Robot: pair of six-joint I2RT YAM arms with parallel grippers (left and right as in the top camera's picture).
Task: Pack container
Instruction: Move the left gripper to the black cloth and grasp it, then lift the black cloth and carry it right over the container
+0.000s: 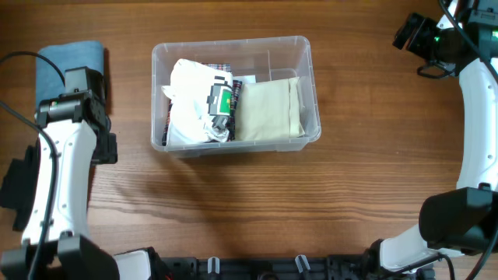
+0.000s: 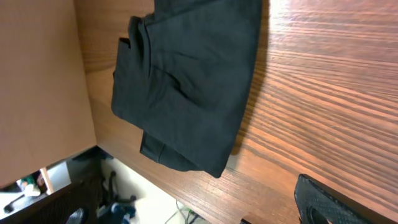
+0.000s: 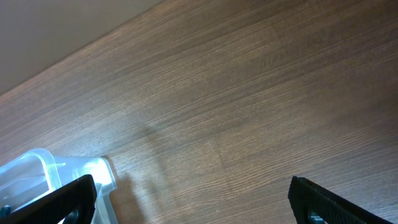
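The container (image 1: 232, 43), a clear plastic bin with rounded corners, sits on the wooden table (image 1: 311, 202) a little left of centre and toward the far edge, its long sides running left to right. It is already partly filled. A crumpled white fabric item (image 1: 189, 101) takes up the left half, a neatly folded beige cloth (image 1: 268, 109) lies flat in the right half, and between them stands a dark packet with a green label (image 1: 222, 101). A strip of checked fabric (image 1: 222, 70) shows just behind the packet, near the far wall. The left gripper (image 1: 84, 78) hovers well to the left of the bin, over a folded black cloth (image 1: 74, 56) that lies close to the table's left edge. In the left wrist view this cloth looks dark and sits near the table's edge. Two black fingers enter that view, at the lower left and lower right corners, so the jaws stand wide apart with nothing between them. The right gripper (image 1: 411, 33) is at the far right corner of the table, well apart from the bin. In the right wrist view its two fingers (image 3: 68, 198) appear at opposite lower corners, spread wide over bare wood and holding nothing. One rounded corner of the bin shows at the lower left of that view, just beside the nearer finger.
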